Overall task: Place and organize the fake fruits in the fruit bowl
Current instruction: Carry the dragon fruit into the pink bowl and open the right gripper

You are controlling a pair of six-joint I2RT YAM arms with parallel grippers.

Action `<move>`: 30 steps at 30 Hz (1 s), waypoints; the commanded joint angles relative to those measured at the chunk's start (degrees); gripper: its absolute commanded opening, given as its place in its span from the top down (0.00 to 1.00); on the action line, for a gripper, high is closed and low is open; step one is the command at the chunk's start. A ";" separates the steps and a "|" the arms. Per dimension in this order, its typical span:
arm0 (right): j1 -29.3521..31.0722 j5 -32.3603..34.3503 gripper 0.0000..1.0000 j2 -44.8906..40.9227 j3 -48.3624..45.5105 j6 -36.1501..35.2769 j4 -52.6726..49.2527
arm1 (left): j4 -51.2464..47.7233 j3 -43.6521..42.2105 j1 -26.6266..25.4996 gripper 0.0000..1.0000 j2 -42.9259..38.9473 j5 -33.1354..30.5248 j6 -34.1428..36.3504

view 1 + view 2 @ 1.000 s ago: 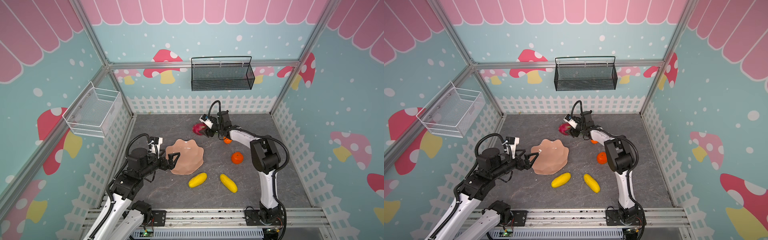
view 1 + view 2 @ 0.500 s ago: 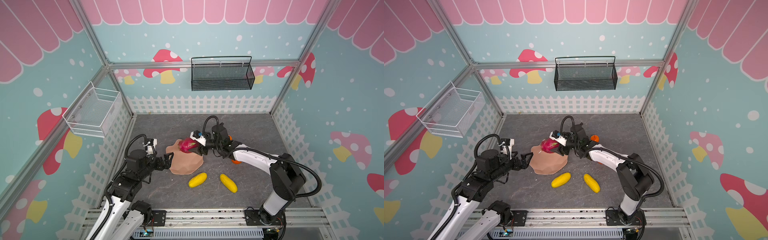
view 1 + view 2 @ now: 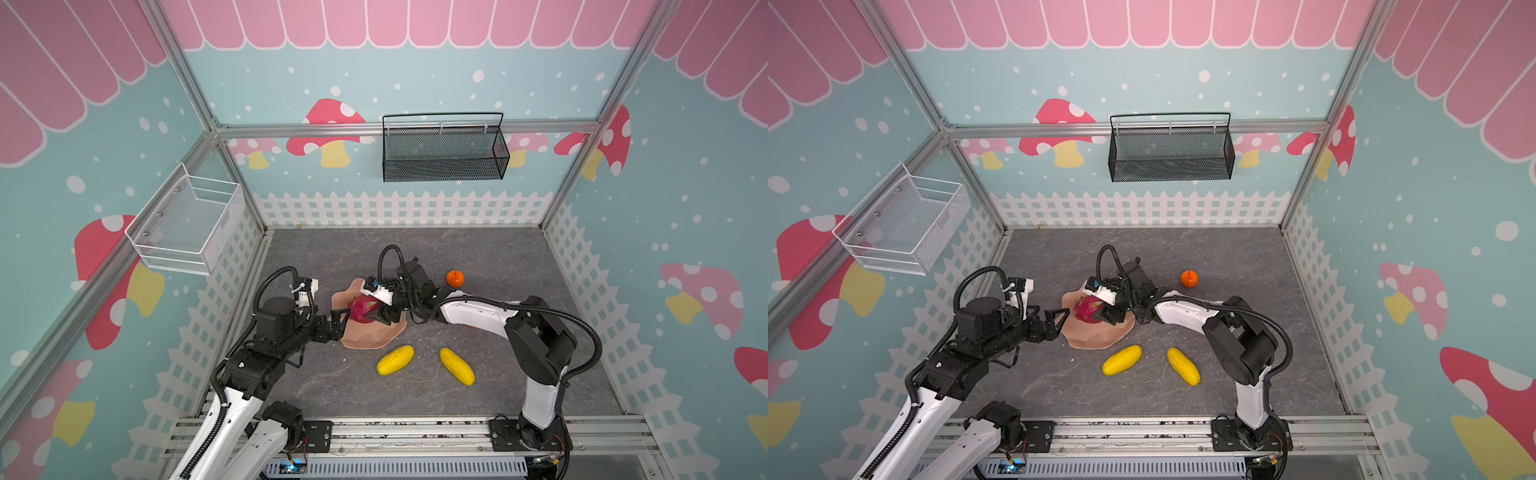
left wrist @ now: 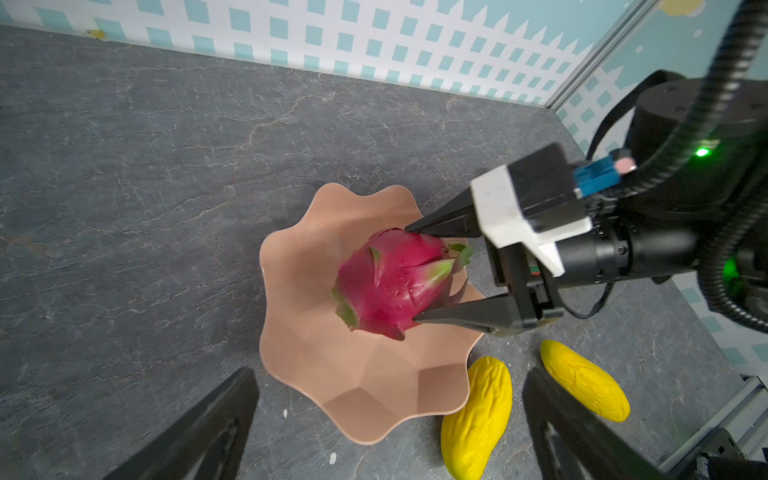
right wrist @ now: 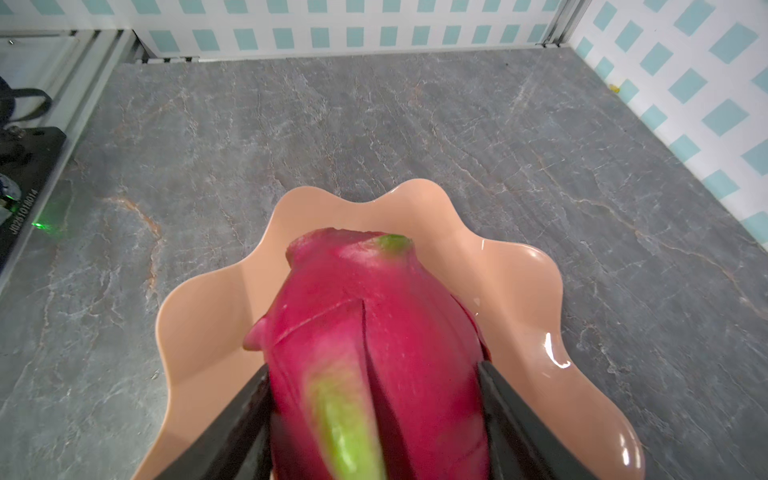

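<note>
In both top views the right arm point(image 3: 478, 311) stretches low from its base at the tabletop's point(image 3: 498, 257) near edge, across the middle. Its jaws are clenched on the dragon fruit point(image 3: 363, 309) over the fruit bowl point(image 3: 374, 338), which sits toward the tabletop's left edge. The left arm point(image 3: 282, 328) is bent forward. Its jaws are spread and empty just beside the bowl's left rim. Two yellow fruits point(image 3: 1122, 360) point(image 3: 1183, 365) lie apart between the bowl and the near edge. A small orange fruit point(image 3: 1189, 278) stands farther back.

In the left wrist view, thin black fingers point(image 4: 453, 220) pinch the dragon fruit point(image 4: 390, 282) at its green-tipped end. The skin is glossy magenta with leafy scales. It hangs tilted over the bowl point(image 4: 365, 390), and I cannot tell if they touch. The bowl is smooth, peach-pink, faceted inside and wavy-rimmed. The yellow fruits are ribbed and oblong.

In the right wrist view, the dragon fruit point(image 5: 374, 353) fills the gap between the fingers point(image 5: 232, 428), over the shiny bowl point(image 5: 208, 316) on the veined grey stone-look tabletop.
</note>
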 commanded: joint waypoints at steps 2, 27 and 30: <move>1.59 1.73 0.50 3.37 3.02 -3.03 -2.64 | -1.12 1.18 0.78 0.00 -1.04 -0.13 0.93; 3.56 5.06 0.11 -10.01 -6.04 -3.49 0.21 | -1.03 1.18 2.10 0.00 -1.05 0.56 1.01; 3.49 5.41 0.07 -15.12 -12.09 -2.65 2.58 | -1.01 1.27 2.15 0.00 -0.63 1.35 1.01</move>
